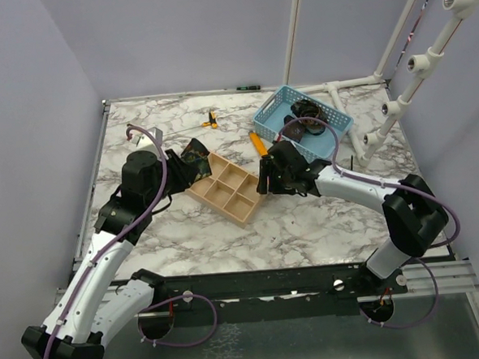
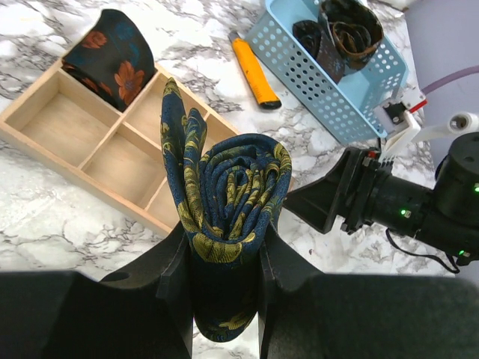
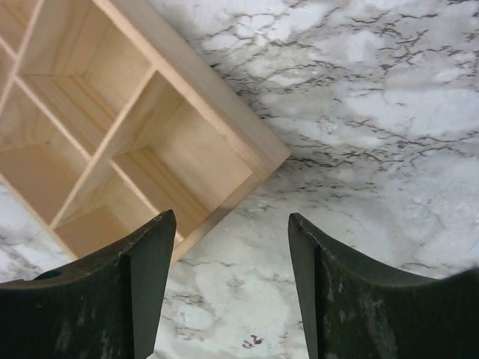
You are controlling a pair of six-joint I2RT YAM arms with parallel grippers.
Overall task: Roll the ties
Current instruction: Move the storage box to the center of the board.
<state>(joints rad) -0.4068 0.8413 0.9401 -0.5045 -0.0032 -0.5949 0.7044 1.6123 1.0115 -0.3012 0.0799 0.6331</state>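
Two grippers at a wooden divider tray: one holds a rolled tie, the other holds nothing.

On the near left, the left gripper [image 2: 224, 280] has its fingers pinched partway in on the navy tie [image 2: 233, 187]. The tie is a tight coil with a yellow-green floral print, standing upright between the pads, above the marble table [image 1: 323, 223] beside the wooden tray [image 2: 63, 127]. At three o'clock from it, the right gripper [image 3: 228, 284] hangs with its jaws spread wide and bare over the tray's near corner. A second tie [image 2: 112, 56], dark with orange flowers, sits rolled in the tray's eleven o'clock end compartment. Farther off at one o'clock lies an orange-handled tool [image 2: 254, 71]. Beyond that is a blue perforated basket [image 2: 322, 82] holding dark coils [image 2: 348, 30].
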